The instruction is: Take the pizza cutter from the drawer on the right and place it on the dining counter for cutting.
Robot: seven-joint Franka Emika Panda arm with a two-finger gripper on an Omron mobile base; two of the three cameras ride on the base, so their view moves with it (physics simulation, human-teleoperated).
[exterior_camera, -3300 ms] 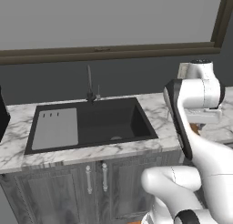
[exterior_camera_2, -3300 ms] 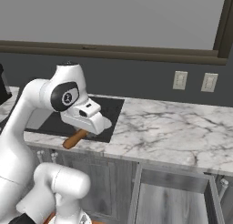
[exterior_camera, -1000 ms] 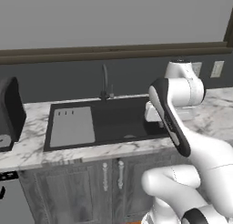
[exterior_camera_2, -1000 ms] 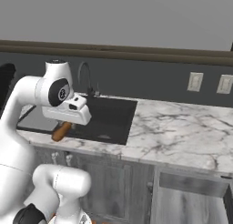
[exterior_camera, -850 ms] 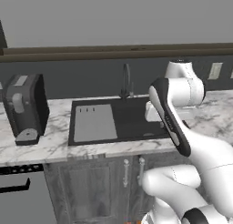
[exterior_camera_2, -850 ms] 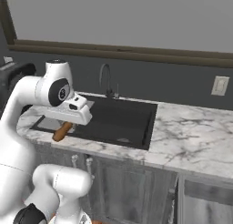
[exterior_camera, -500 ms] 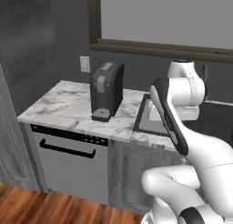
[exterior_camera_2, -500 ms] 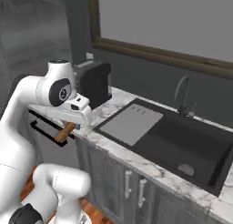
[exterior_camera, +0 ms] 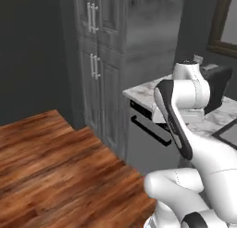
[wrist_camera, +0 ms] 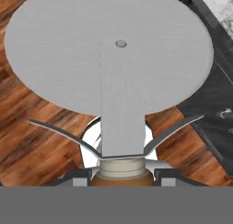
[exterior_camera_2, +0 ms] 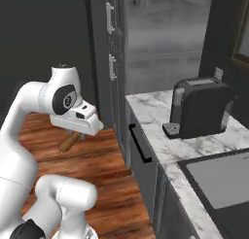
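Your base has swung away from the sink toward the tall cabinets (exterior_camera: 99,60) and wood floor (exterior_camera_2: 104,155). The fingers (wrist_camera: 122,175) stay clamped on the pizza cutter (wrist_camera: 111,50), carried above the floor; the dining counter must lie further round.

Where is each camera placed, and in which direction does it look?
Left base view: behind the arm on its left, facing the tall cabinet and wood floor; arm at lower right.
Right base view: behind on the right, facing the coffee machine; arm at left, pincer holding the pizza cutter.
Hand view: along the pincer, at the cutter's wheel.
Both base views share the cabinet and floor.
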